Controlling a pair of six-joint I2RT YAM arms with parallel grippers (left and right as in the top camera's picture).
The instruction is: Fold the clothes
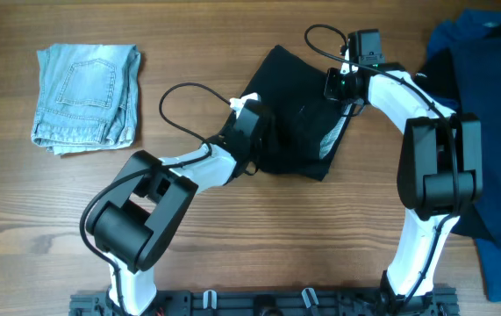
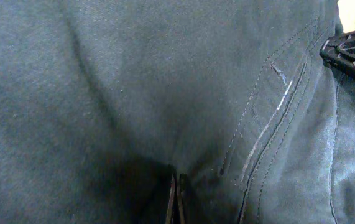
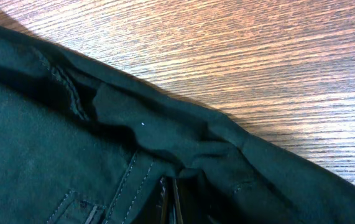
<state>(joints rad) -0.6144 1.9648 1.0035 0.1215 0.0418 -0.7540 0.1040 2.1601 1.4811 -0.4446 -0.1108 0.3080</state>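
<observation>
Wood table (image 1: 232,35): black shorts (image 1: 298,118) clamped in L pincer (image 2: 177,193), R pincer (image 3: 170,199).

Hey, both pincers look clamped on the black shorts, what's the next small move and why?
Probably open the right pincer and let go of the shorts. The left pincer and right pincer are each shut on fabric of the black shorts, which lie on the wooden table; letting go on the right should free the fabric for folding without dragging it.

A wooden table (image 1: 22,219) is bearing three lots of clothing — folded light-blue denim (image 1: 88,96) lying left, black shorts (image 1: 294,96) centre, a royal-blue-and-black pile (image 1: 496,88) right.
</observation>
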